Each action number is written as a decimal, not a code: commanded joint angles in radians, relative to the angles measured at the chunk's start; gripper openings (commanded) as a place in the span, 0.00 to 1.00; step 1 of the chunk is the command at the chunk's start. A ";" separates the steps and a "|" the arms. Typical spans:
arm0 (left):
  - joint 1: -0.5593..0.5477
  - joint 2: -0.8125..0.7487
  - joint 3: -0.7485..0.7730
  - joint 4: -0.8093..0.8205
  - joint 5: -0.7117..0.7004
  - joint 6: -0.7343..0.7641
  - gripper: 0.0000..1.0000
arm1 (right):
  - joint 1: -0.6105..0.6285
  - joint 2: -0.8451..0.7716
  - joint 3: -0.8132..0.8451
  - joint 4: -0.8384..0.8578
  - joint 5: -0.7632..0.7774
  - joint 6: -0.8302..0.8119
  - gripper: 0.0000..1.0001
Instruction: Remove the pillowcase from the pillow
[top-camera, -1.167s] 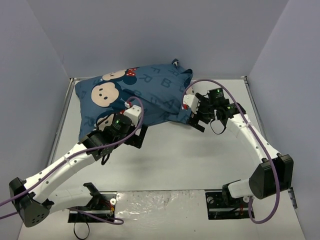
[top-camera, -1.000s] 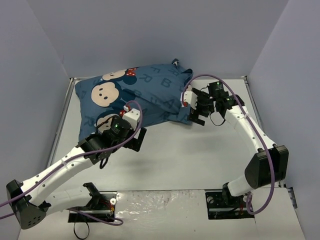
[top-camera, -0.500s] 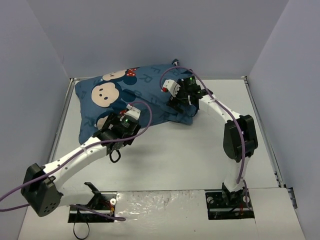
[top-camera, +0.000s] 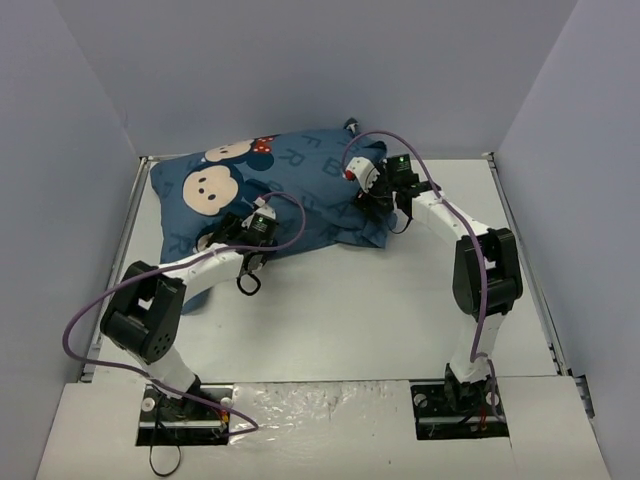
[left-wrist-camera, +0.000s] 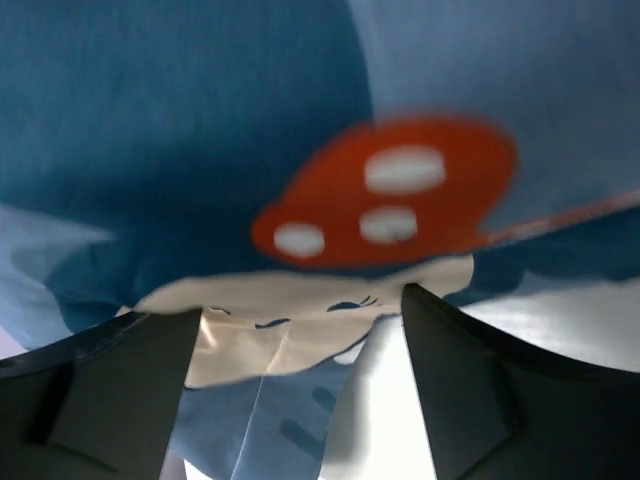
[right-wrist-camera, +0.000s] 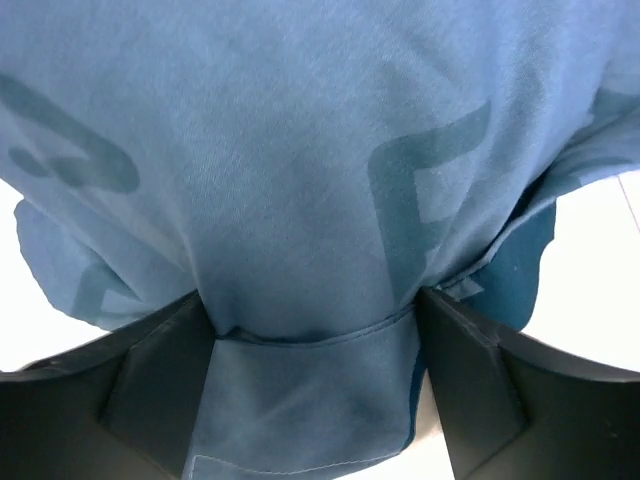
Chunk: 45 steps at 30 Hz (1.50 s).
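the pillowcase (top-camera: 280, 190) lies plump at the upper left of the overhead view, on the far side of the bench (top-camera: 400, 300). no white pillow shows. over the last second both arms swung in onto the fabric. the left hand (top-camera: 258, 222) now sits at its lower edge, the right hand (top-camera: 374, 193) at its right end. in both wrist views the fingers stand spread with cloth between them, nothing pinched. the grasps probably come next, and removal hasn't begun.
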 joint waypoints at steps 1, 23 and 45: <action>0.033 0.054 0.098 0.112 -0.044 0.041 0.75 | -0.002 -0.022 -0.007 -0.001 -0.087 -0.003 0.66; 0.059 -0.528 0.027 0.008 0.250 -0.132 0.02 | -0.087 -0.327 -0.060 -0.093 -0.800 0.158 0.02; 0.193 -0.265 0.224 0.115 0.162 -0.509 0.02 | -0.001 -0.371 -0.263 0.268 0.082 1.150 0.00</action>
